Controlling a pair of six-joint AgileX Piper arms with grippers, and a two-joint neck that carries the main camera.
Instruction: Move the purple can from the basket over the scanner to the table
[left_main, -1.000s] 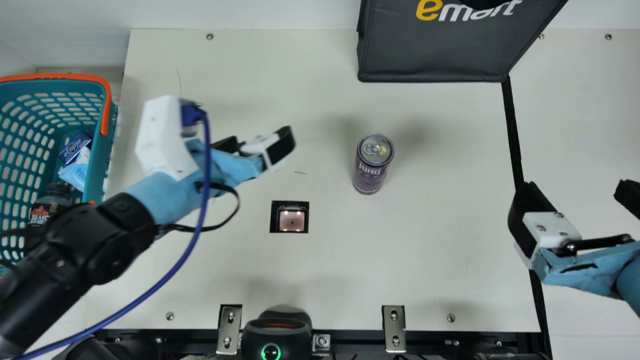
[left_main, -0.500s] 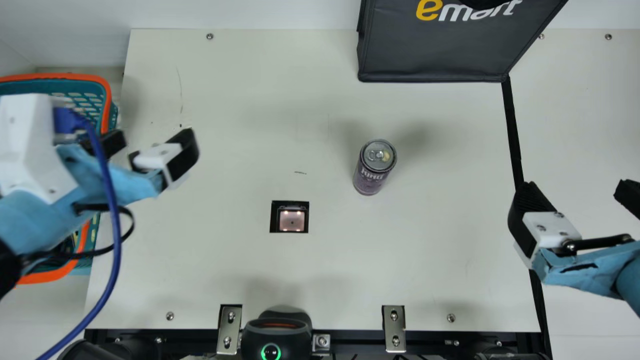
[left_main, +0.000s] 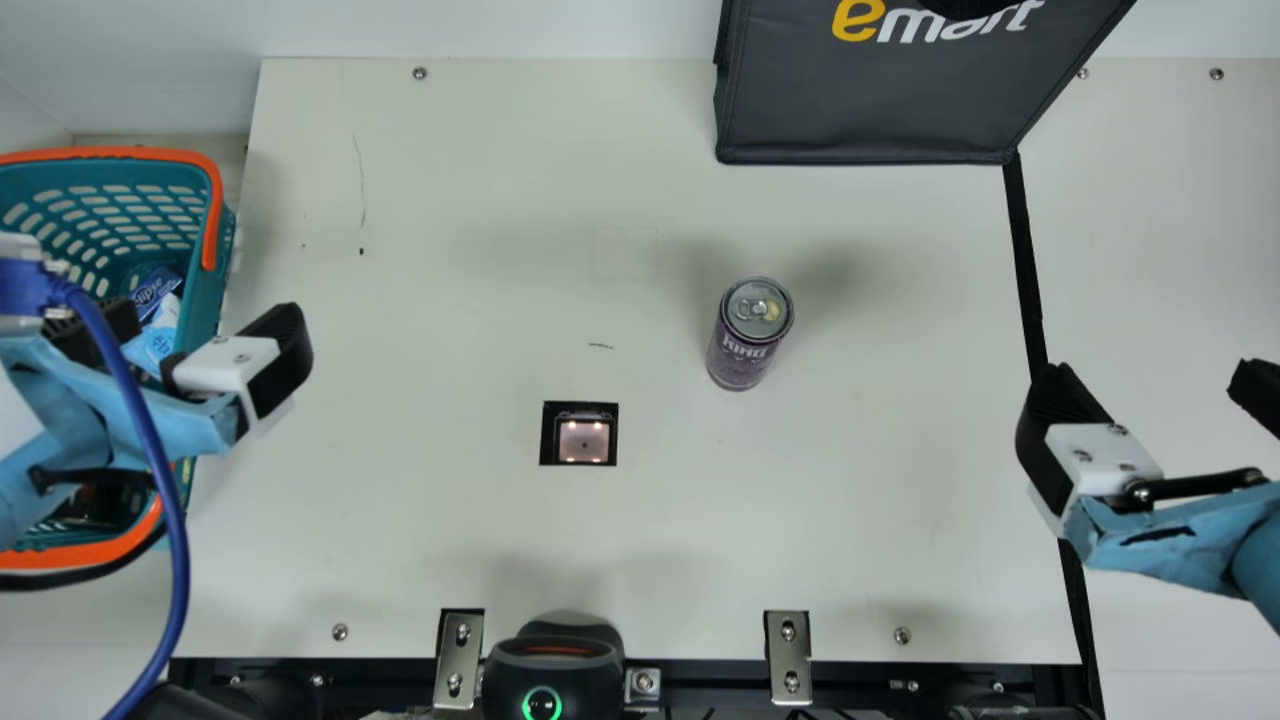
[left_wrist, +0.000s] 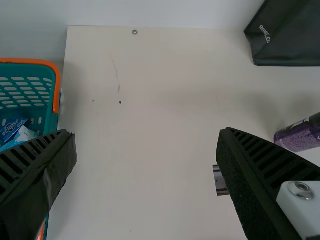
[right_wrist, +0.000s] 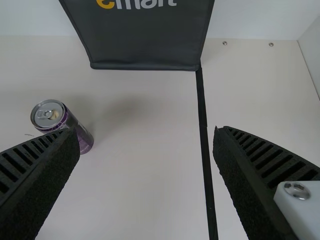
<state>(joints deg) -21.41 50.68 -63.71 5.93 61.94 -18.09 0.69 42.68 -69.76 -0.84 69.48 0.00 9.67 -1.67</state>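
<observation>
The left end effector (left_main: 205, 330) is spread, near the teal basket (left_main: 207, 305); the right end effector (left_main: 1150, 385) is also spread, holding nothing. Between them, the purple can (left_main: 742, 340) stands upright on the cream desk (left_main: 450, 530), which has thin scratches and a square scanner (left_main: 583, 440) set into it. A black strip (left_main: 1024, 260) runs from the dark bag (left_main: 870, 115) to the front edge. Behind the desk is a plain pale wall (left_main: 500, 28).
</observation>
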